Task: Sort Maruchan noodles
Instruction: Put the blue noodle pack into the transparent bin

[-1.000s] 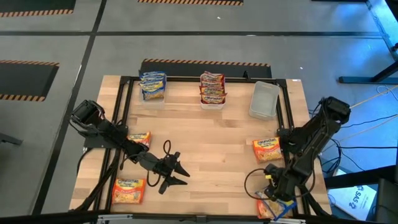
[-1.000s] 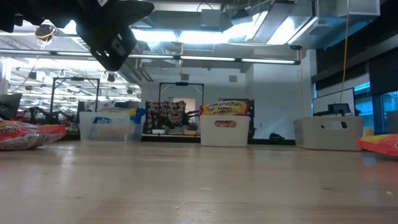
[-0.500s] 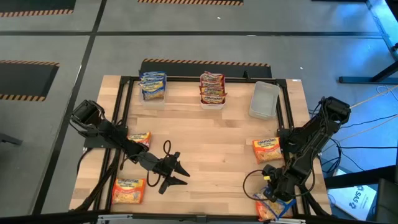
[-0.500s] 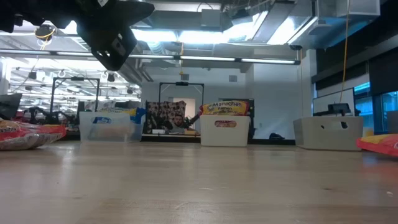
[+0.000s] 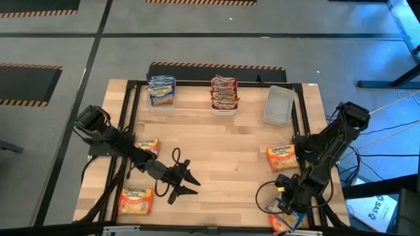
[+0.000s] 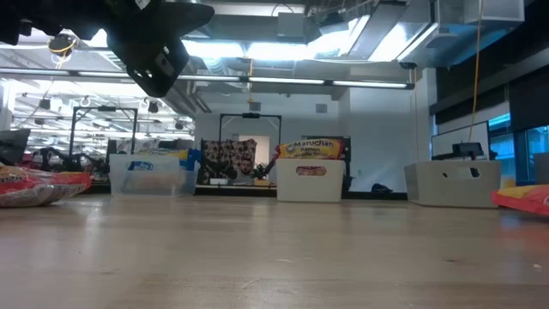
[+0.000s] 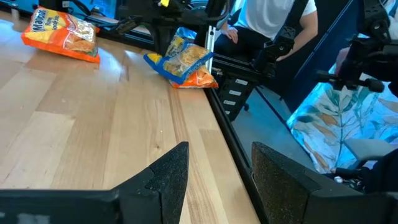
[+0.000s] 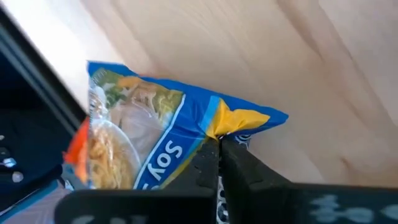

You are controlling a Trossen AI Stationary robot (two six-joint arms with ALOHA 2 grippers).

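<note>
The right gripper (image 8: 217,163) is at the near right corner of the table (image 5: 223,141), and its fingers are closed on the edge of a blue packet (image 8: 149,140). This blue packet lies on top of an orange packet (image 5: 280,223) at the same corner; in the left wrist view the two show together at the table edge (image 7: 180,62). Another orange packet (image 5: 281,157) lies on the right side of the table, a little farther from the near edge.

The left gripper (image 5: 190,183) hangs over the near middle of the table, with its fingers (image 7: 165,180) open and nothing between them. Two more orange packets are on the left side of the table: one (image 5: 147,147) close beside the left arm, one (image 5: 136,199) near the near left corner.

Along the far edge of the table stand three bins. The left bin (image 5: 161,92) holds blue packets, the middle bin (image 5: 224,94) holds red packets, and in the right bin (image 5: 279,105) no packet shows.

Beyond the table edge a person (image 7: 267,15) in a white top is seen in the left wrist view.
</note>
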